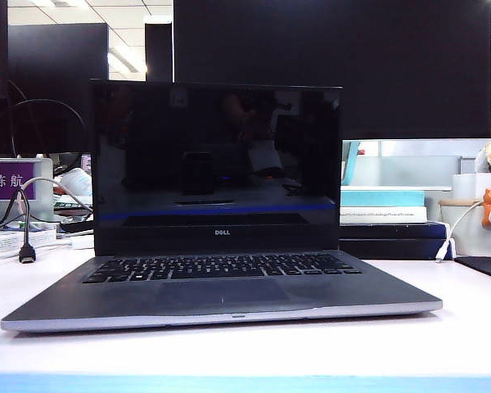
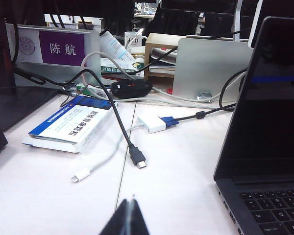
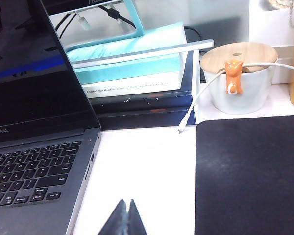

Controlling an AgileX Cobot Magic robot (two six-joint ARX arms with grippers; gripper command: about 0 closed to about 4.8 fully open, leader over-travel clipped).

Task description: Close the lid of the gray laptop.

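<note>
1. Sitting open in the middle of the white tabletop (image 1: 442,344): the gray laptop (image 1: 221,299), keyboard facing the exterior camera.
2. Standing upright behind the keys: the lid (image 1: 217,155), its dark screen reflecting the room, showing "DELL" in small letters on the lower bezel.
3. Hovering low over the tabletop on the laptop's left side: the left gripper (image 2: 129,215), jaws pressed together, holding nothing.
4. Hovering beside the laptop's right edge, next to a black mat (image 3: 250,176): the right gripper (image 3: 126,218), fingers meeting at the tips, empty.
5. Displaying white Chinese characters: a purple name plate (image 2: 66,48), behind a blue-and-white book (image 2: 71,122).
6. Lying near the book: a black cable plug (image 2: 138,159).
7. Clinging to a white lidded cup (image 3: 241,78): an orange cat figure (image 3: 232,76).
</note>
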